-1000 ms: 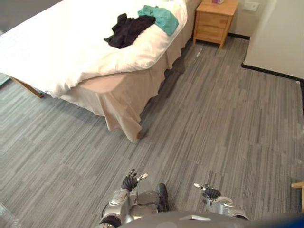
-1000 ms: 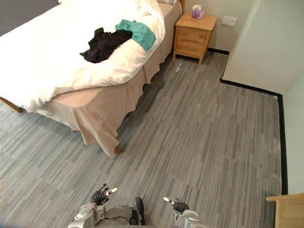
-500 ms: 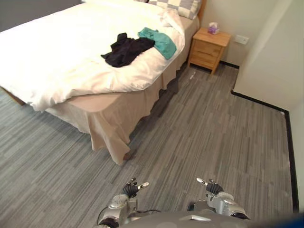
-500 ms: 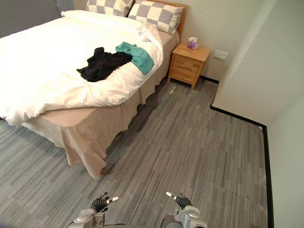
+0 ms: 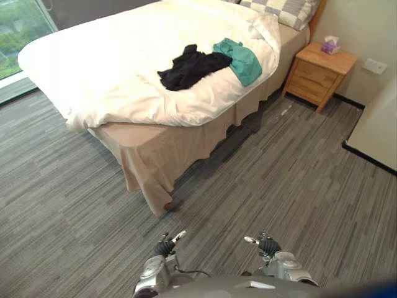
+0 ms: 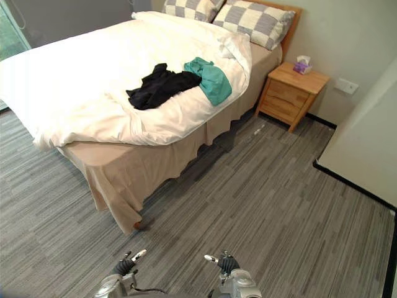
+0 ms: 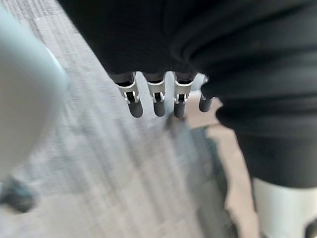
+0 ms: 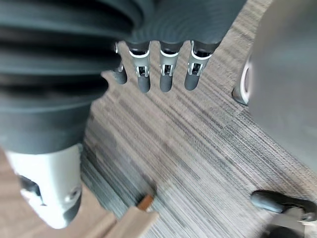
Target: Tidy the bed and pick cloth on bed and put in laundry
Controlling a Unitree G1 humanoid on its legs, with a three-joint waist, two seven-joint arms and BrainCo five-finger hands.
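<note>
A black cloth (image 5: pixel 189 67) and a teal cloth (image 5: pixel 240 58) lie crumpled side by side on the white duvet of the bed (image 5: pixel 118 68), near its right edge. Two checked pillows (image 6: pixel 254 22) rest at the headboard. My left hand (image 5: pixel 165 246) and right hand (image 5: pixel 264 244) hang low over the grey floor, well short of the bed's foot corner. Both hold nothing, and their fingers (image 7: pixel 156 101) (image 8: pixel 166 79) hang relaxed above the floor.
A wooden nightstand (image 5: pixel 319 73) with a tissue box (image 5: pixel 330 45) stands right of the bed against the wall. A beige bed skirt (image 5: pixel 155 155) hangs to the floor at the near corner. A white wall corner (image 5: pixel 378 133) juts in at right. A window (image 5: pixel 18 25) is far left.
The camera has lifted and turned left, so the whole bed, the pillows and a window have come into the picture. Both hands stay low and empty.
</note>
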